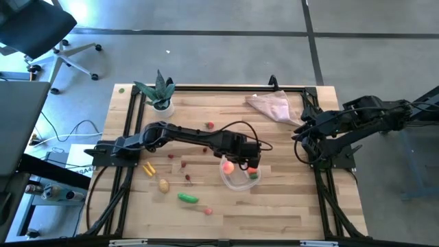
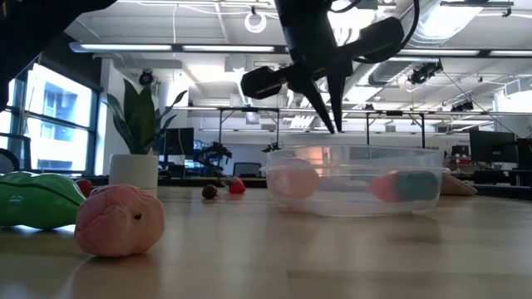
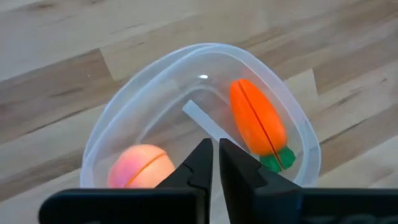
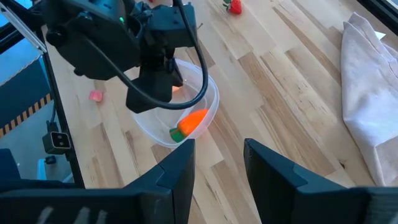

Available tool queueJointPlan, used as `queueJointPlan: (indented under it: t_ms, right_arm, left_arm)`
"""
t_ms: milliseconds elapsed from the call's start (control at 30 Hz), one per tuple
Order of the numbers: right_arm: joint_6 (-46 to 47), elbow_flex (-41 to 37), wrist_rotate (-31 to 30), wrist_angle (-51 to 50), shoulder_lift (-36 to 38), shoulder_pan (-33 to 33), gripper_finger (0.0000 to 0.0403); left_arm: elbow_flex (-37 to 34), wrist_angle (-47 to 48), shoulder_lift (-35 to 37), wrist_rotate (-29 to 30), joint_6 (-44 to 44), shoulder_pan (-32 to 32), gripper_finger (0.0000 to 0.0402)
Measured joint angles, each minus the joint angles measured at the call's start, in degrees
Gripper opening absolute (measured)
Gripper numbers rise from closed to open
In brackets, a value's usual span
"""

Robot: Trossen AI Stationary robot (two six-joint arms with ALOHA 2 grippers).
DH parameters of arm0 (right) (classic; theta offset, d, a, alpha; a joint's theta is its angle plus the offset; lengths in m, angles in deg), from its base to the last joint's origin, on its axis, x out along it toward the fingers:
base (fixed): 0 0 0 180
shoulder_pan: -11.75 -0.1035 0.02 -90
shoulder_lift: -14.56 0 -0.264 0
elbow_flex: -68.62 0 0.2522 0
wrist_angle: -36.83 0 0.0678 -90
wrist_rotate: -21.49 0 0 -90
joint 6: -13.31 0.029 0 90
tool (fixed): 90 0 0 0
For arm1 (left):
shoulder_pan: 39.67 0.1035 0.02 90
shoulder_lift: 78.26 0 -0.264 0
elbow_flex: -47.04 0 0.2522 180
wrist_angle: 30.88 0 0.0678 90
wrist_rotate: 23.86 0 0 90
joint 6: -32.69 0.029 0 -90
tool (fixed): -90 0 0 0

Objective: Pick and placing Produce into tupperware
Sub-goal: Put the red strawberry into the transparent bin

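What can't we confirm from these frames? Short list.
- Low view: left claw tips sit just above the tupperware rim; the arm is only a silhouette.
- High view: the left arm covers part of the tupperware; the small dark-red bits are too small to identify.
- Left wrist view: the claw hides the tub's near side and part of the peach.
- Right wrist view: the left arm hides the peach.

Bright and even from above, with ceiling strip lights and a daylit window glaring in the low view. Soft, short shadows on the tabletop; a small white glint on the tupperware. Blurred nearest the low camera: pink piece and foreground wood.
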Motion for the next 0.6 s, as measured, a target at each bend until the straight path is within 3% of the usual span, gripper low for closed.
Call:
queueJointPlan:
  t_ms: [267, 600]
  right_arm:
    - [0.0, 0.0, 0.0, 0.0, 0.0, 0.0, 0.0130]
    - [0.0, 0.0, 0.0, 0.0, 0.0, 0.0, 0.0130]
  left_arm:
    - [0.0, 2.2, 0.0, 1.8, 2.2, 0.4, 0.0018]
    - [0.1, 11.3, 1.0, -1.5, 26.1, 4.6, 0.0011]
